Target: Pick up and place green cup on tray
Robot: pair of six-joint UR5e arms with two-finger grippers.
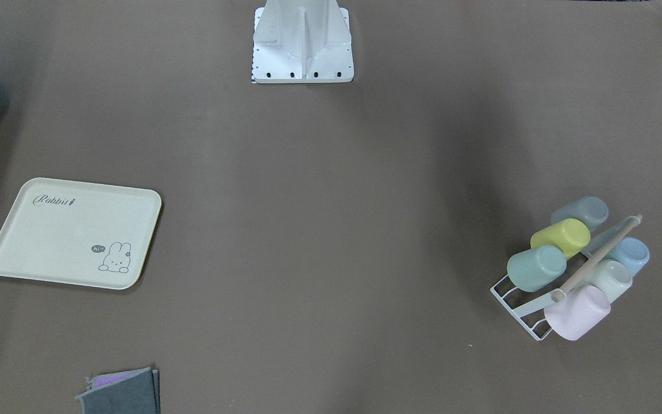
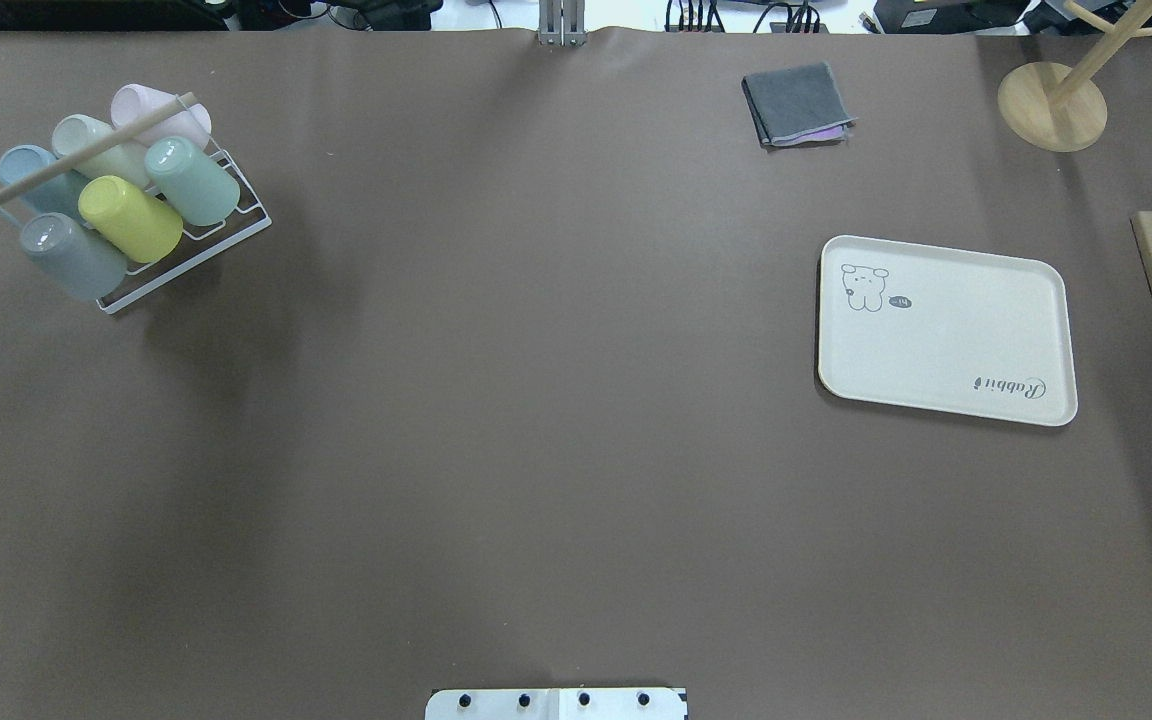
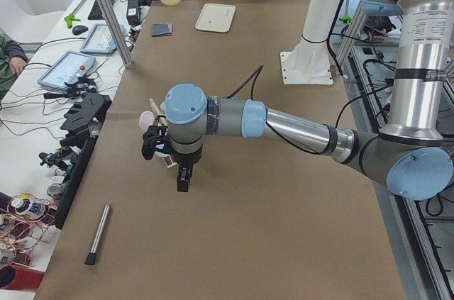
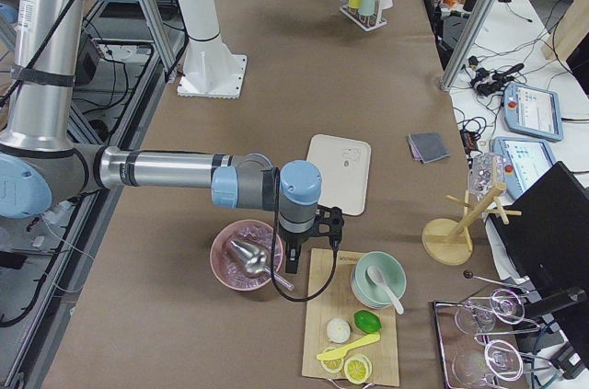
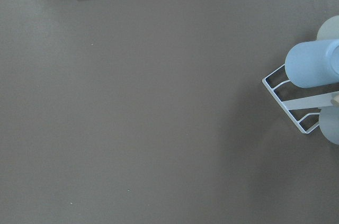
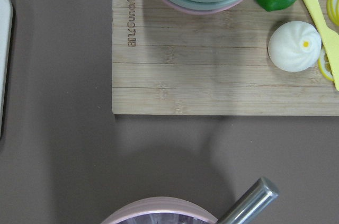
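- Green cup (image 1: 536, 268): small matte mint-green tumbler, smooth, handleless, slightly tapered. It rests tilted in a white wire rack (image 1: 506, 294) on the robot's left side of the table.
- It sits at the end of its row, just beside the yellow-green cup (image 1: 561, 237), with a grey cup (image 1: 581, 213) beyond that.
- A wooden rod (image 1: 595, 259) runs along the rack's middle. Across it lie the pink cup (image 1: 578, 313), off-white cup (image 1: 612, 279) and blue cup (image 1: 630, 254).
- Tray (image 1: 49, 230): cream, rounded corners, raised rim, "Rabbit" script and bunny drawing. It lies flat, well apart from the rack, on the opposite side.
- Left gripper (image 3: 183, 181): above the table near the rack; finger spread cannot be judged.
- Right gripper (image 4: 294, 260): over a pink bowl (image 4: 241, 269) beside a wooden board (image 4: 322, 334); spread likewise undetermined.
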